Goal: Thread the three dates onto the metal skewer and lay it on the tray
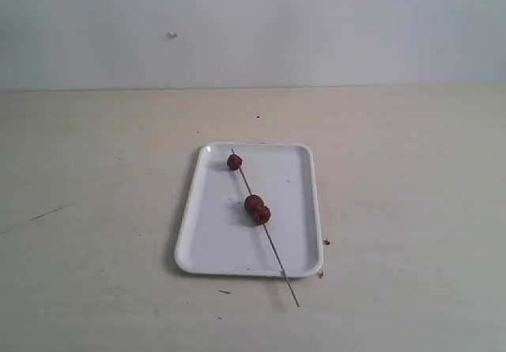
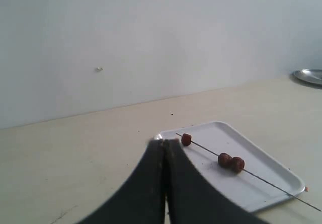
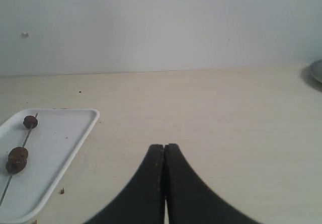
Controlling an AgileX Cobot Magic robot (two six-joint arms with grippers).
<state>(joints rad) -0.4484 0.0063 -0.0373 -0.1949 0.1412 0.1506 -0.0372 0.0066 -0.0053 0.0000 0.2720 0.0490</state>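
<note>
L-wrist view: skewer (image 2: 206, 149) beyond fingers (image 2: 151, 183)

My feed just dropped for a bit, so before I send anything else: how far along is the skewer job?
Done: all three dates sit threaded on the metal skewer, one near its far end, two touching mid-rod, and it lies diagonally across the tray, near tip overhanging the rim. In hand: nothing; the left end effector and right end effector are shut, empty, off the tray. Left: apparently nothing.

Reddish crumbs (image 1: 326, 242) and a metal dish (image 2: 309, 76) lie on the pale table (image 1: 95, 273) before a white wall (image 1: 316, 20).
</note>
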